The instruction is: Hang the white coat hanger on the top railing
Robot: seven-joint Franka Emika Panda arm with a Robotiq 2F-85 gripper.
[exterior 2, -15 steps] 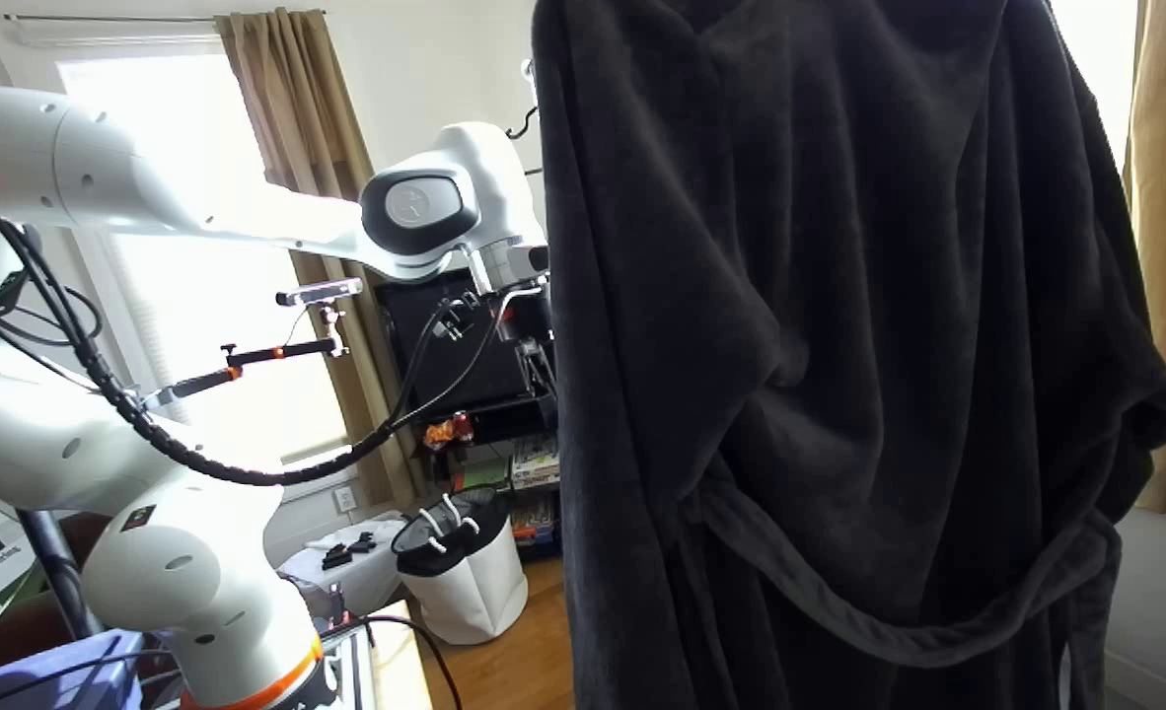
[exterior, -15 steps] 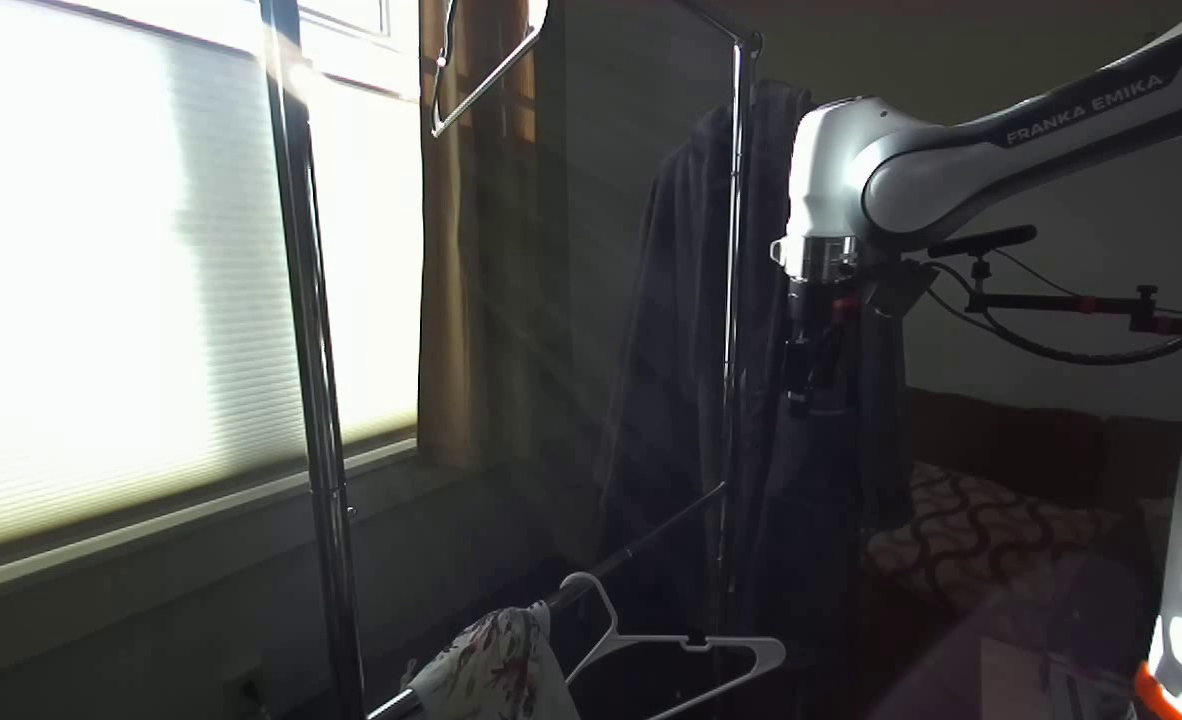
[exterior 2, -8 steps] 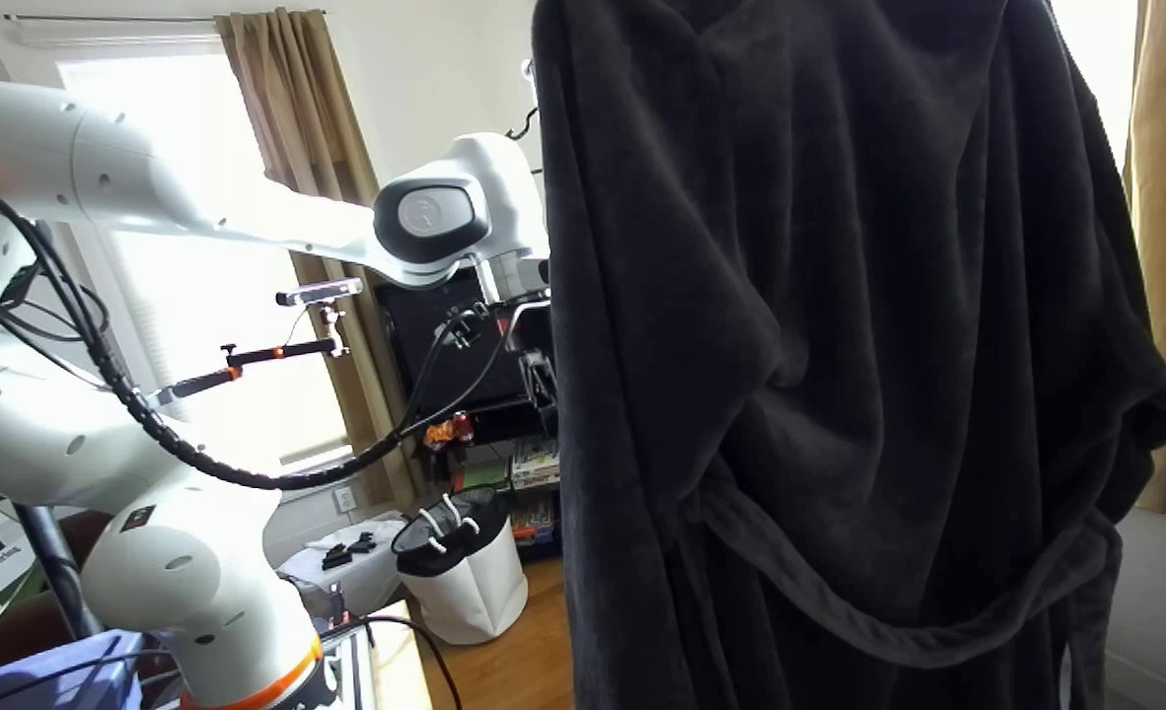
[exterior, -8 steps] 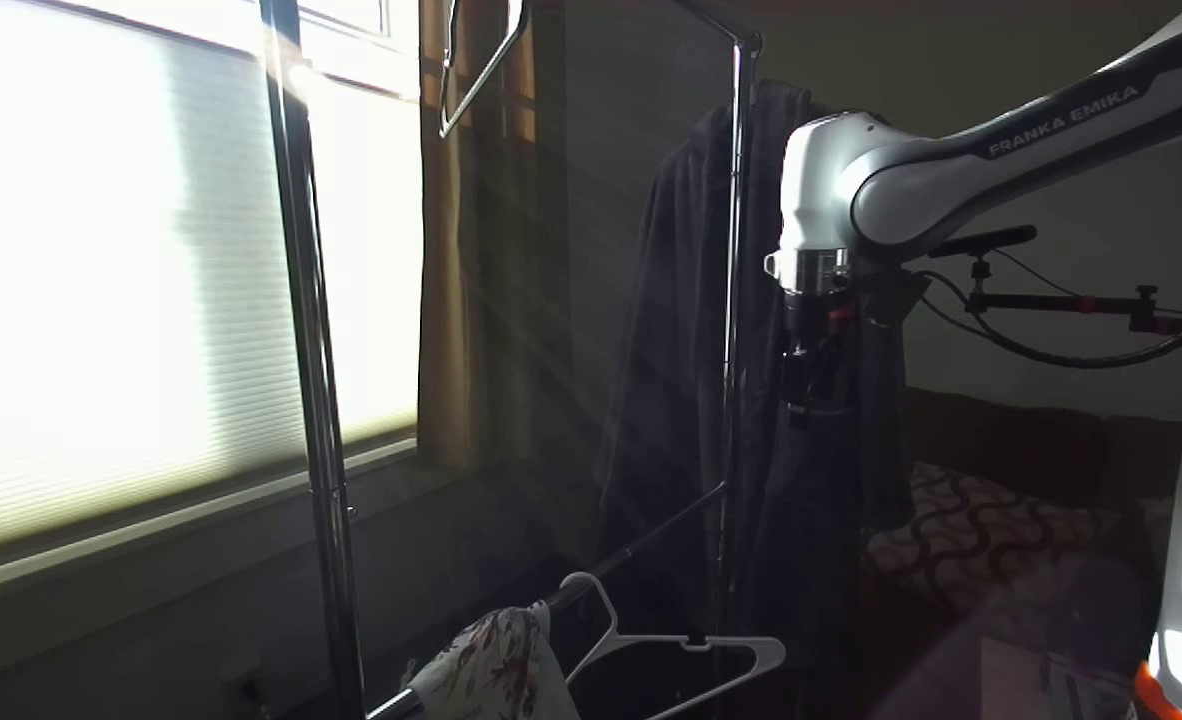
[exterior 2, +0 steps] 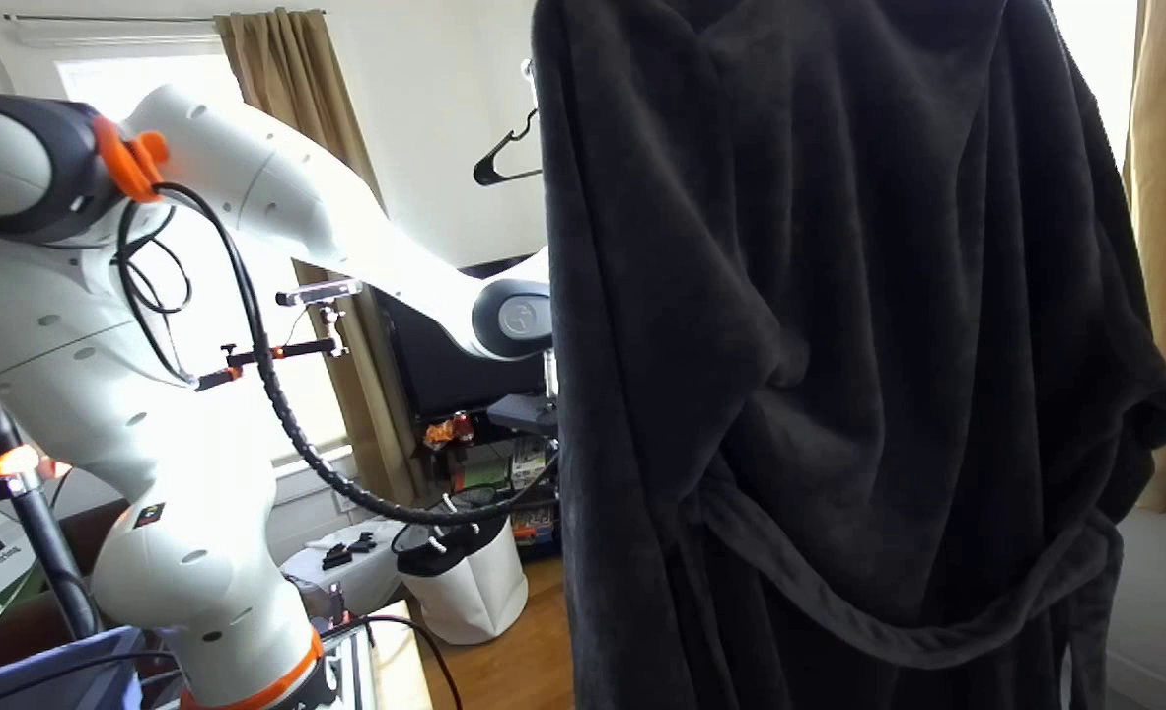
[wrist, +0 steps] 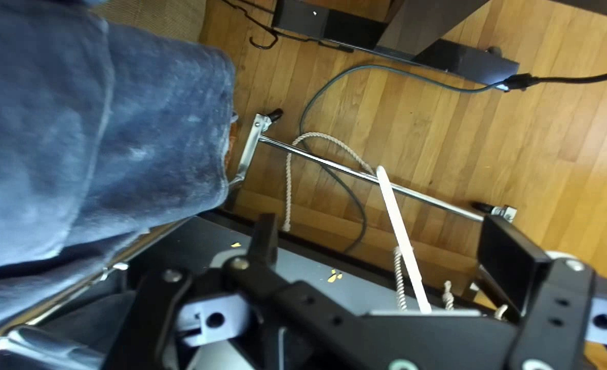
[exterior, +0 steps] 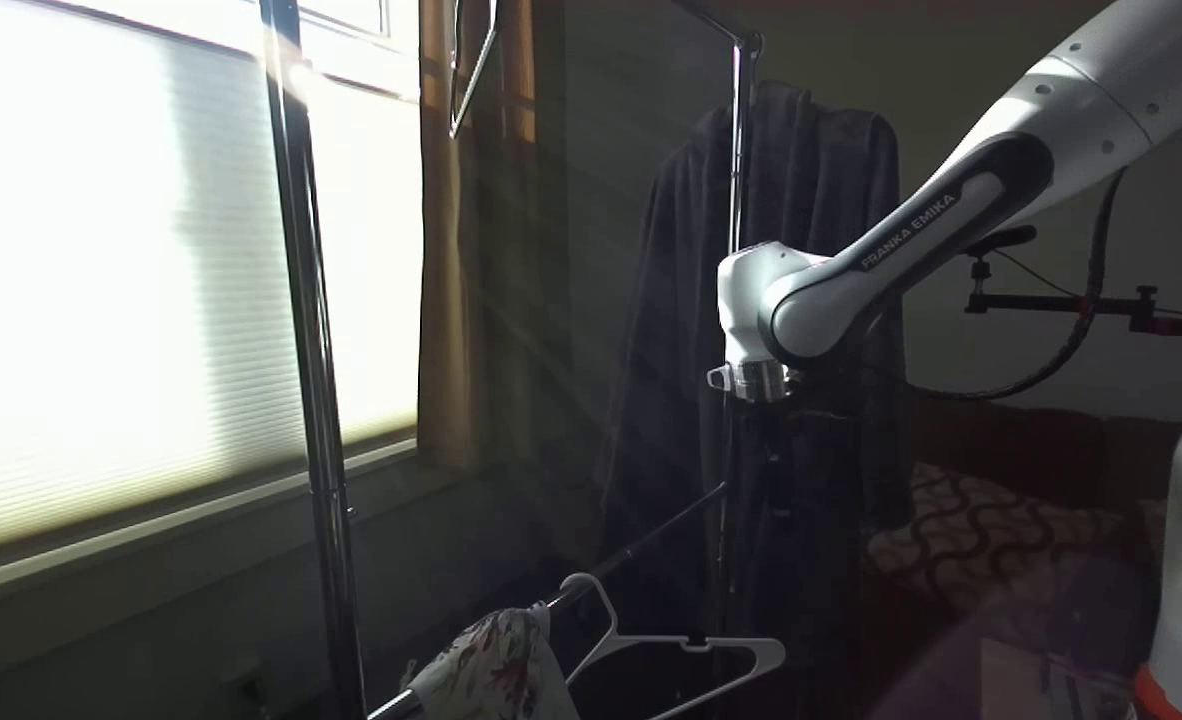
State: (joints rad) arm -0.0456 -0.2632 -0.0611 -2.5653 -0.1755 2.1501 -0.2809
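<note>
The white hanger (exterior: 656, 638) is at lower centre of the frame in an exterior view. Its hook passes over the lower bar (exterior: 676, 520); its body extends to the right and is cut off by the bottom edge. In the wrist view it shows edge-on as a narrow white strip, right of centre. The top railing (exterior: 711, 19) is at upper centre of an exterior view, meeting the pole (exterior: 739, 150) at a corner, well above the white hanger.

The end effector (wrist: 388, 249) has its fingers (wrist: 511, 262) spread wide and grips nothing. In the wrist view the white hanger appears between the fingers, touching neither. In both exterior views the fingers cannot be made out, being in shadow below the arm (exterior: 911, 235) or behind the robe (exterior 2: 839, 345).

The cloth (exterior: 499, 660), patterned, is draped over the lower bar just left of the white hanger's hook. A second hanger (exterior: 477, 78) hangs at upper left of centre, its top out of frame. A black hanger (exterior 2: 489, 176) shows at upper centre in an exterior view, partly covered by the robe; whether it is the second hanger cannot be determined.
</note>
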